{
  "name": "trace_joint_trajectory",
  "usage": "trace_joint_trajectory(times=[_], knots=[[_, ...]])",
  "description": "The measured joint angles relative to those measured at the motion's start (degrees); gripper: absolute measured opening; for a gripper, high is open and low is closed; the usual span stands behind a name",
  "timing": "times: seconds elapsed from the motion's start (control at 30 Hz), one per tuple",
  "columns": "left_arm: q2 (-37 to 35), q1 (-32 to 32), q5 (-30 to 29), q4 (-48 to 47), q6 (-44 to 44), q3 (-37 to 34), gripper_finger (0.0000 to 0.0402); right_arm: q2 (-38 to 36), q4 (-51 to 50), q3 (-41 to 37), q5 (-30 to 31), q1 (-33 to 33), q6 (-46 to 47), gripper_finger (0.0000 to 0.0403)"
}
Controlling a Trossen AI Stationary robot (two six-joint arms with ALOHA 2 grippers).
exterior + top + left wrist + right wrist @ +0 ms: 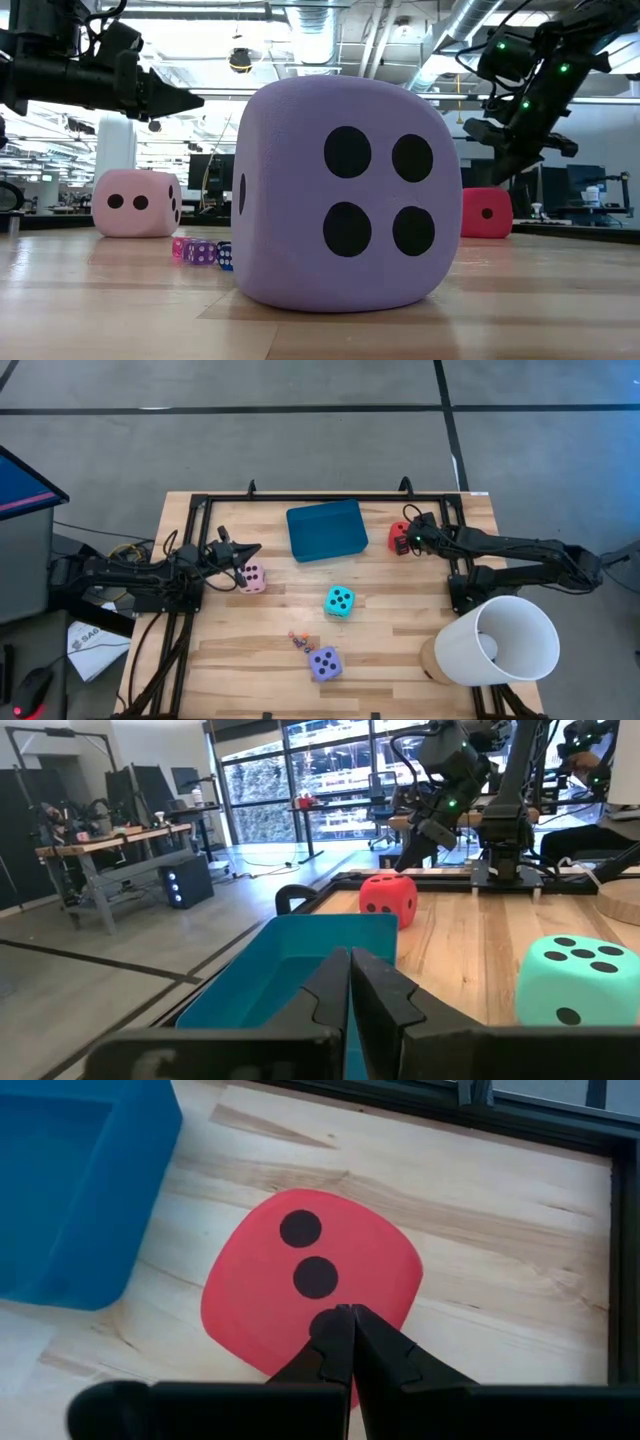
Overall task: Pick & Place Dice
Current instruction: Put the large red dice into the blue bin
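1. The right gripper (345, 1320) hangs just above the red die (400, 536), its fingers pressed together with nothing between them. In the right wrist view the fingertips cover the third of three pips on the die's top face.
2. The red die sits near the far right corner of the table (400, 640), just beside the right end of the blue tray (326, 530), apart from it.
3. The left gripper (252, 549) is also fully closed and empty. It hovers close over the pink die (252, 577) towards the left edge of the table, pointing at the tray.
4. The tray lies at the middle of the far edge and looks empty.
5. The turquoise die (339, 601) rests near the centre of the table. The purple die (324, 663) stands nearer the front edge, with a few tiny dice (298, 639) just beside it.
6. A white lampshade-like cone (495, 641) stands upright at the front right corner, clear of the dice.
7. Judged from this, no die has been placed yet; the step in hand looks like the approach for a first pick, most likely the red die.
8. The next move calls for spreading the right fingers wider than the die, lowering them around its sides, then closing gently, since the cube looks soft and may squash or slip.
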Motion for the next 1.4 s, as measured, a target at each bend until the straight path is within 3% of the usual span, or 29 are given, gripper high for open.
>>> trace_joint_trajectory(times=[0.27, 0.47, 1.0, 1.4], knots=[[0.0, 0.0, 0.0, 0.0, 0.0, 0.0, 0.0006, 0.0, 0.6, 0.0, 0.0, 0.0, 0.0, 0.0024], [0.0, 0.0, 0.0, 0.0, 0.0, 0.0, 0.0006, 0.0, 2.2, 0.0, 0.0, 0.0, -4.3, 0.0075], [0.0, 0.0, 0.1, 0.0, 0.0, 0.0, 0.0006, 0.0, 3.0, 0.0, 0.0, 0.0, -4.5, 0.0230], [0.0, 0.0, 0.1, 0.0, 0.0, 0.0, 0.0006, 0.0, 3.4, 0.0, 0.0, 0.0, -4.5, 0.0244]])
